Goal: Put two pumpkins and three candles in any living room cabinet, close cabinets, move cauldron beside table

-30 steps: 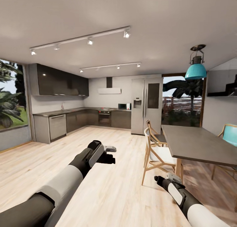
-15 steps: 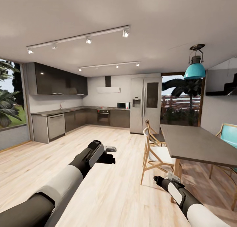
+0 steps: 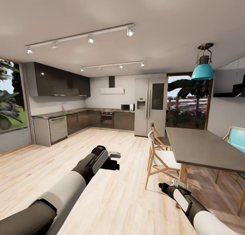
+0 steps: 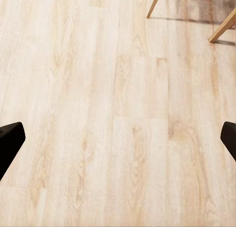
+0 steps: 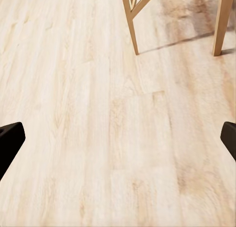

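Note:
The pumpkins, candles, cabinet, cauldron and the living room's table are out of view. I am facing an open kitchen and dining area. My left gripper (image 3: 115, 160) is held out over the pale wood floor; in the left wrist view its fingertips (image 4: 9, 141) stand far apart at the frame's edges, open and empty. My right gripper (image 3: 166, 186) hangs low beside a chair, and the right wrist view shows it (image 5: 118, 143) open too, with bare floor between the fingers.
A grey-topped dining table (image 3: 204, 148) with wooden legs stands at the right, with wooden chairs (image 3: 160, 158) on its near side and a teal chair (image 3: 237, 139) beyond. Dark kitchen counters (image 3: 68, 122) and a steel fridge (image 3: 149, 107) line the far walls. A teal lamp (image 3: 202, 71) hangs overhead.
The whole picture has shifted slightly, so the camera has moved a little. Both arms keep the same pose and both grippers stay open.

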